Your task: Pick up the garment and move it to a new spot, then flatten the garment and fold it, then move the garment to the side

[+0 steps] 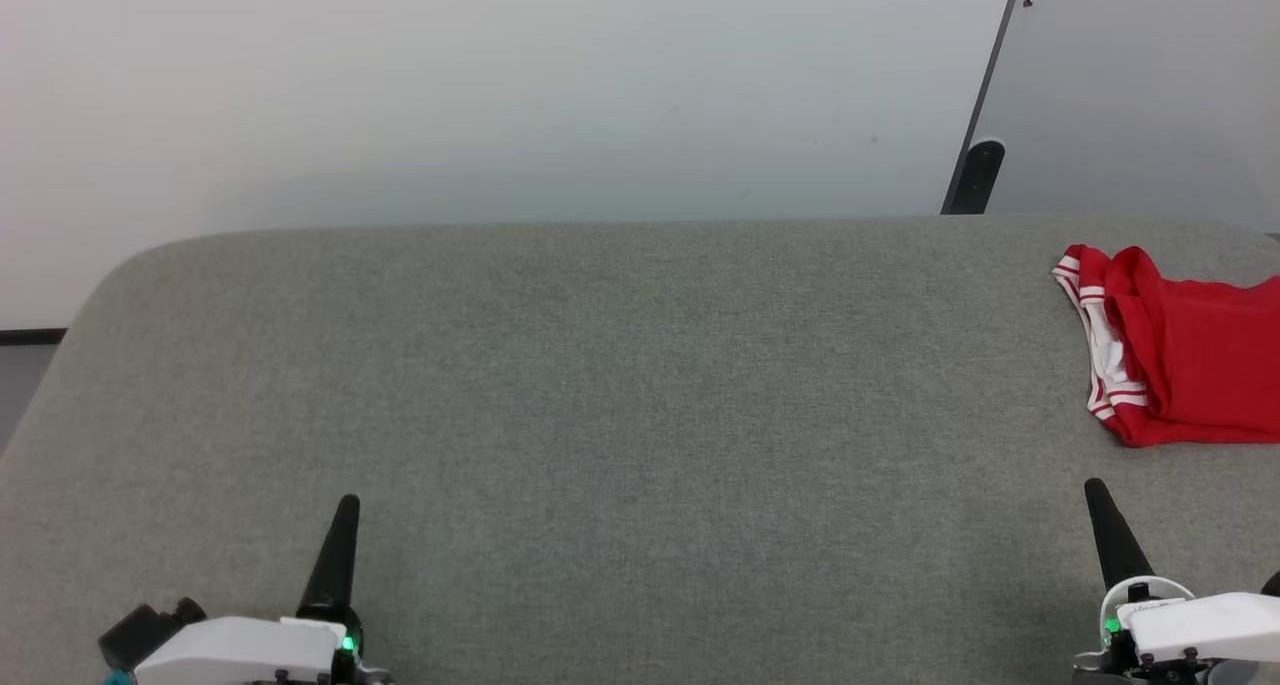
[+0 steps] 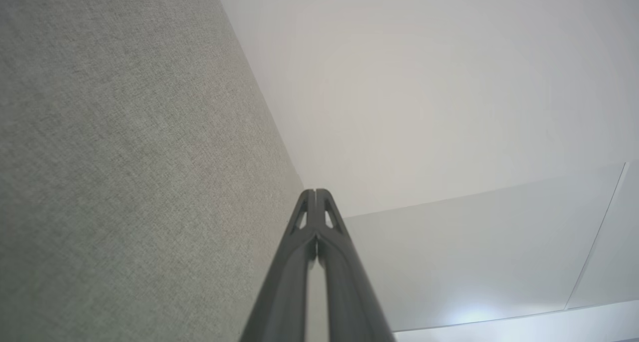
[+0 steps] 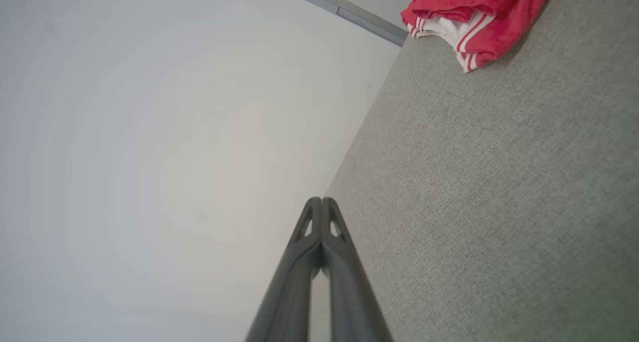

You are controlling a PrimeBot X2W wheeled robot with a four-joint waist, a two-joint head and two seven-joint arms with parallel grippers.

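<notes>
The garment (image 1: 1185, 350) is a red T-shirt with white, red-striped trim, lying folded at the far right of the grey table (image 1: 600, 385), partly cut off by the picture's edge. The right wrist view has the garment (image 3: 469, 12) at its top. My right gripper (image 1: 1097, 490) is at the lower right, a short way in front of the garment and apart from it, fingertips pressed together and holding nothing. My left gripper (image 1: 347, 505) is at the lower left, far from the garment, also shut and holding nothing. Both pairs of fingers meet at the tips in the left gripper (image 2: 315, 192) and right gripper (image 3: 321, 200) views.
The grey fabric-covered table has a rounded far-left corner. A pale wall (image 1: 500, 85) rises behind it. A dark post (image 1: 978, 175) stands behind the far edge near the garment, beside a grey panel (image 1: 1140, 85).
</notes>
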